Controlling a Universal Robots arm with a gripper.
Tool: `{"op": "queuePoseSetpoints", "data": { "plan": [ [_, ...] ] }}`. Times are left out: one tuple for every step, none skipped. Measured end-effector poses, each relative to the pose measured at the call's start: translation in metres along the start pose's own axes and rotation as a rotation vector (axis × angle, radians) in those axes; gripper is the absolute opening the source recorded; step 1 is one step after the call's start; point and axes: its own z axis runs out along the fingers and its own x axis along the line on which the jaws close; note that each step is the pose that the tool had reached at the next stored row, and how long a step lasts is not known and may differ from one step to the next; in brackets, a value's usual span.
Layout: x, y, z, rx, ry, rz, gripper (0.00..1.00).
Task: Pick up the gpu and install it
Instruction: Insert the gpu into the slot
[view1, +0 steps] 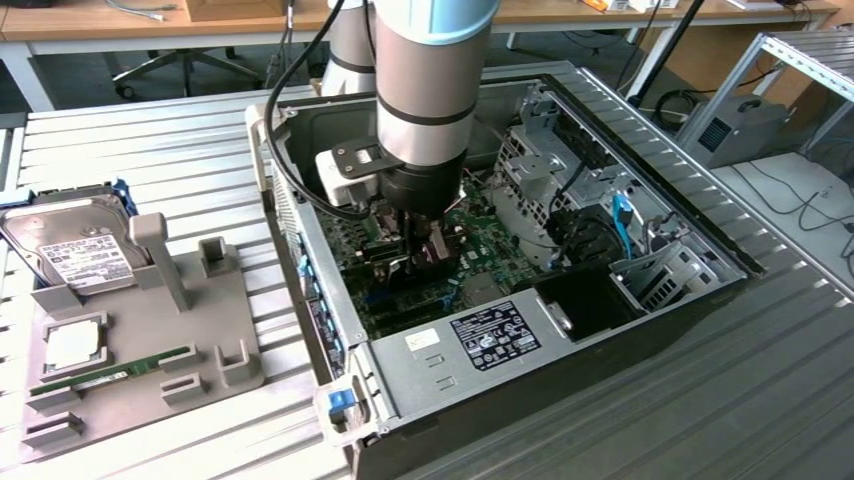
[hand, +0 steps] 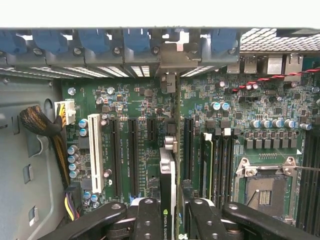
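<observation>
While the arm reaches down into the open computer case (view1: 667, 195), the gripper (view1: 416, 238) sits low over the motherboard (hand: 130, 100), and in the wrist view its two black fingers (hand: 149, 220) are closed from either side on the gpu (hand: 168, 167), pinching the card between them. The gpu is seen edge-on there, standing upright on its long edge, with a narrow strip of green board and a pale metal part showing between the fingers. It runs across the motherboard towards the row of blue clips (hand: 135, 40) at the case's rear wall, with the long black expansion slots (hand: 133, 155) on one side and the memory slots (hand: 215, 160) on the other. Whether its gold edge is seated in a slot cannot be told. A white slot (hand: 94, 152) lies beyond the black ones, near a yellow and black cable bundle (hand: 40, 122), and the bare processor socket (hand: 262, 187) lies past the memory slots. In the exterior view the case lies open on a ribbed metal surface (view1: 160, 150). On the exterior view's left, well apart from the case, a grey holder (view1: 174, 330) carries a silver hard drive (view1: 74, 250), a square chip (view1: 74, 342) and a thin green memory stick (view1: 114, 372).
</observation>
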Motion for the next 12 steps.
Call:
{"op": "queuePoseSetpoints", "data": {
  "plan": [
    [0.0, 0.0, 0.0, 0.0, 0.0, 0.0, 0.26],
    [0.0, 0.0, 0.0, 0.0, 0.0, 0.0, 0.26],
    [0.0, 0.0, 0.0, 0.0, 0.0, 0.0, 0.26],
    [0.0, 0.0, 0.0, 0.0, 0.0, 0.0, 0.26],
    [0.0, 0.0, 0.0, 0.0, 0.0, 0.0, 0.26],
    [0.0, 0.0, 0.0, 0.0, 0.0001, 0.0, 0.26],
    [0.0, 0.0, 0.0, 0.0, 0.0, 0.0, 0.26],
    [0.0, 0.0, 0.0, 0.0, 0.0, 0.0, 0.26],
    [0.0, 0.0, 0.0, 0.0, 0.0, 0.0, 0.26],
    [0.0, 0.0, 0.0, 0.0, 0.0, 0.0, 0.26],
    [0.0, 0.0, 0.0, -0.0001, 0.0001, 0.0, 0.27],
    [0.0, 0.0, 0.0, 0.0, 0.0, 0.0, 0.27]
  ]
}}
